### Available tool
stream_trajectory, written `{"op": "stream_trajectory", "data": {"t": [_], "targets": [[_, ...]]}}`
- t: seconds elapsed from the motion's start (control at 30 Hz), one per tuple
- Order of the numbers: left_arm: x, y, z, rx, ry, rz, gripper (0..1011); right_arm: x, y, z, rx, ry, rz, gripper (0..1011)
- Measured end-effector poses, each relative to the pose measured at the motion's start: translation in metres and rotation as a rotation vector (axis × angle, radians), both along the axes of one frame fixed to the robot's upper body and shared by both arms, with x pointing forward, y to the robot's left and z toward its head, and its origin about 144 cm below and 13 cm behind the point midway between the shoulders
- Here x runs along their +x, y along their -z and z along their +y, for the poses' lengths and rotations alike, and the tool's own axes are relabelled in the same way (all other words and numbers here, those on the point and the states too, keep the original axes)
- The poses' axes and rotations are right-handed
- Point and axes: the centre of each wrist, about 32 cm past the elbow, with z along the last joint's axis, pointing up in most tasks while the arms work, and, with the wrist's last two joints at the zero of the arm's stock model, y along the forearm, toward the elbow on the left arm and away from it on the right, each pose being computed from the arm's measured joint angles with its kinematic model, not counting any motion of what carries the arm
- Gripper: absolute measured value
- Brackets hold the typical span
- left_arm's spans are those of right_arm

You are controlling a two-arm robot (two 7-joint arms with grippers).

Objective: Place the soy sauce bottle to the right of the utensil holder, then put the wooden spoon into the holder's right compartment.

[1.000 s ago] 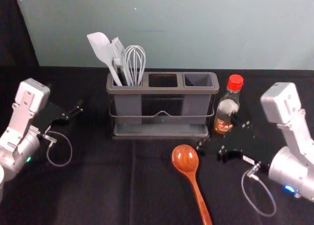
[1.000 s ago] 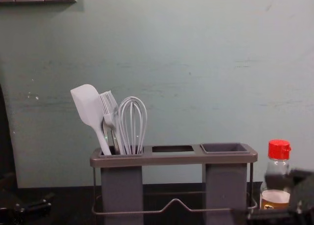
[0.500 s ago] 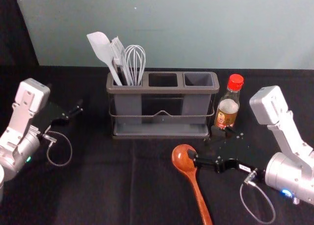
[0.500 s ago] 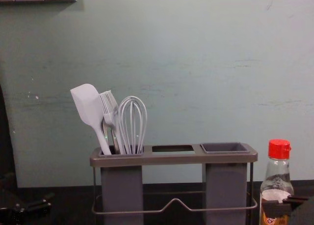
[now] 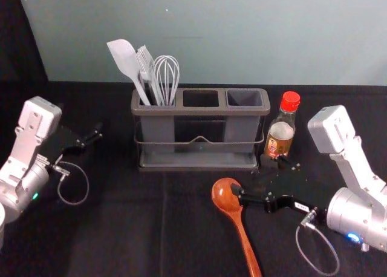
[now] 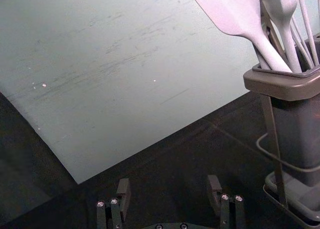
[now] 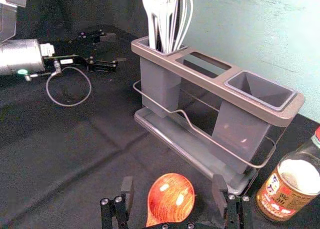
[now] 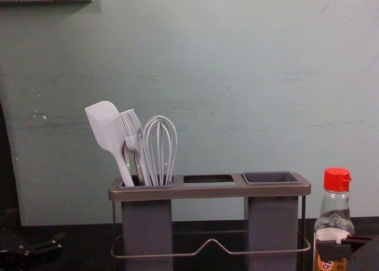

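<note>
Soy sauce bottle (image 5: 281,130) upright just beside the right end of the utensil holder (image 5: 155,110); first placement looks done. Wooden spoon (image 5: 244,239) flat on the black cloth in front, bowl toward the holder, handle toward the robot. Right gripper (image 7: 173,183) near the spoon's bowl, jaws wide apart, nothing in them. Left gripper (image 6: 168,183) parked off the holder's left side, jaws also wide, empty. Handling, my reading: spoon light and stiff, glossy finish probably slick; slim handle could roll or pivot under an off-centre pinch. Bowl broad and rounded, poor purchase. Best hold: the neck, just below the bowl, fingers square across the shaft, firm but not crushing. That leaves the handle free to be turned downward into the right compartment (image 5: 244,97). Bottle appears to be glass, likely heavier and tippable; lift wants room from it.
</note>
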Motion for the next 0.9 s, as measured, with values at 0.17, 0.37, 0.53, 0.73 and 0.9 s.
{"op": "stream_trajectory", "data": {"t": [0.17,0.37,0.53,0.73,0.9], "targets": [[0.000,0.000,0.000,0.000,0.000,0.000,1005,0.006,-0.001,-0.003,-0.009,0.004,0.064,1003],[0.000,0.000,0.000,0.000,0.000,0.000,1005,0.011,-0.007,-0.002,-0.037,0.007,0.194,1003],[0.000,0.000,0.000,0.000,0.000,0.000,1005,0.017,-0.012,-0.001,-0.046,0.013,0.278,1003],[0.000,0.000,0.000,0.000,0.000,0.000,1005,0.028,-0.014,0.010,-0.090,0.019,0.336,1002],[0.000,0.000,0.000,0.000,0.000,0.000,1005,0.038,-0.014,0.024,-0.147,0.029,0.348,1003]]}}
